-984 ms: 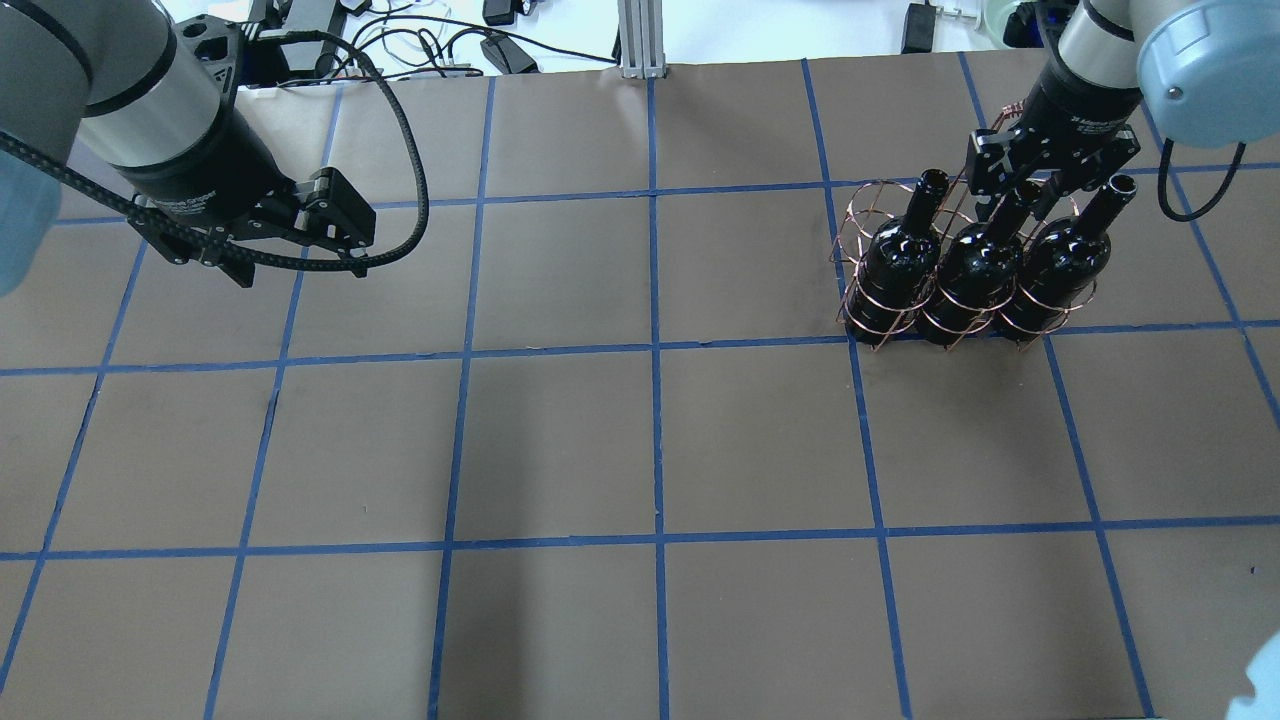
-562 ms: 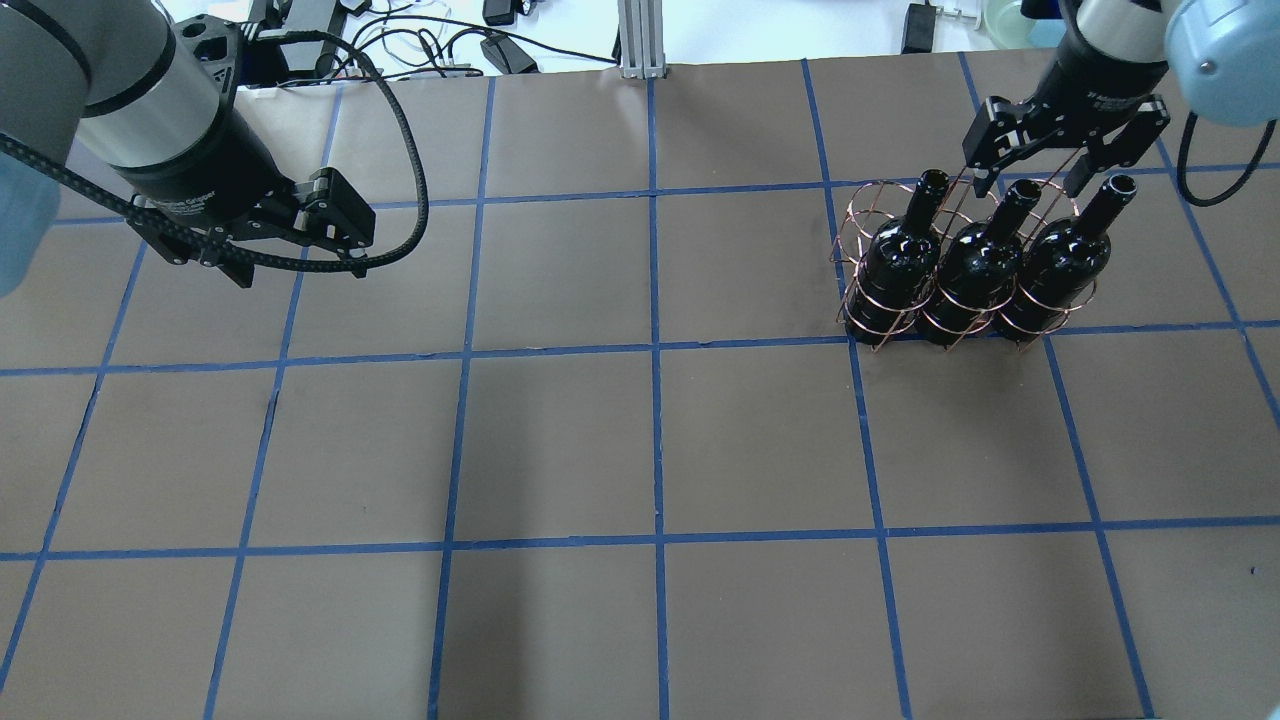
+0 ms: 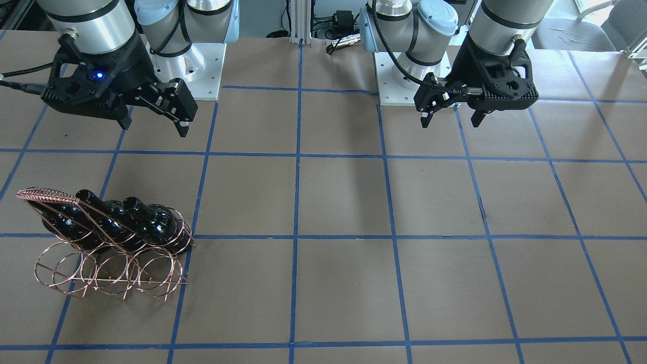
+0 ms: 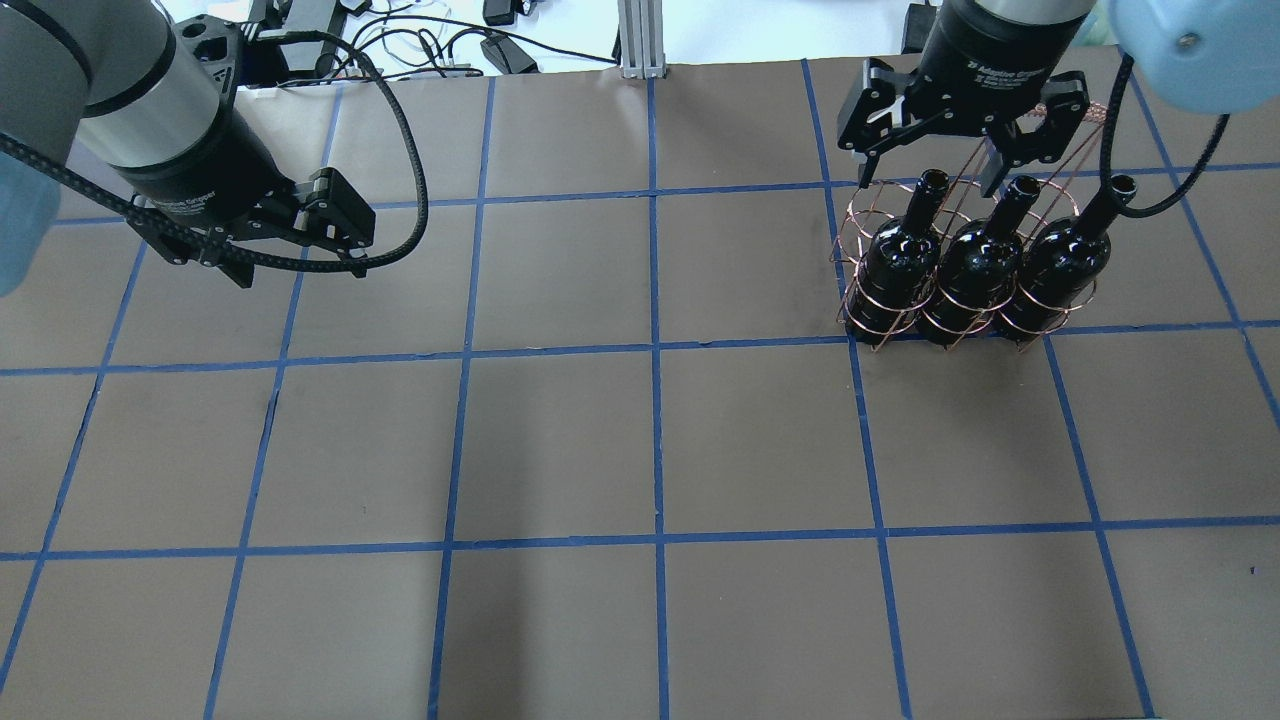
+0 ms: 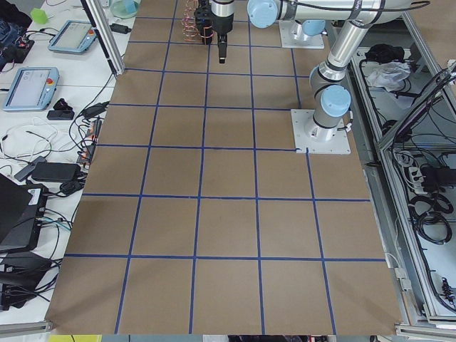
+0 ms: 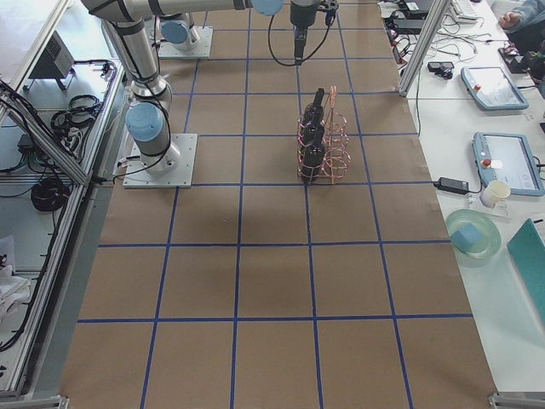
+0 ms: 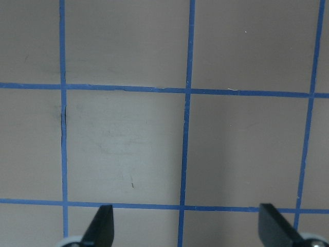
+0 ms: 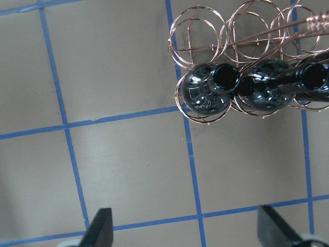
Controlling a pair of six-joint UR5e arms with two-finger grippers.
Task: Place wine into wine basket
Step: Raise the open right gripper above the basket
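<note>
Three nearly black wine bottles stand upright side by side in the copper wire wine basket [image 4: 858, 212]: left [image 4: 898, 255], middle [image 4: 978, 262] and right [image 4: 1060, 255]. They fill the row of rings nearer the robot. The farther row [image 3: 106, 265] is empty. My right gripper [image 4: 925, 165] is open and empty. It hangs above the basket's left end, clear of the bottle necks; its wrist view looks down on the bottles [image 8: 208, 92] and the rings [image 8: 198, 31]. My left gripper [image 4: 300, 270] is open and empty over bare table far to the left.
The brown table has a blue tape grid [image 4: 655, 350]. Cables and power bricks [image 4: 500, 50] and an aluminium post [image 4: 640, 40] lie past its far edge. The arm bases [image 3: 197, 55] stand at the robot's side. The left wrist view shows only table [image 7: 128, 144].
My right gripper, jaws either side of the middle bottle's neck a second ago, has lifted off it and moved left, open and empty. The bottles and the left arm have not moved.
</note>
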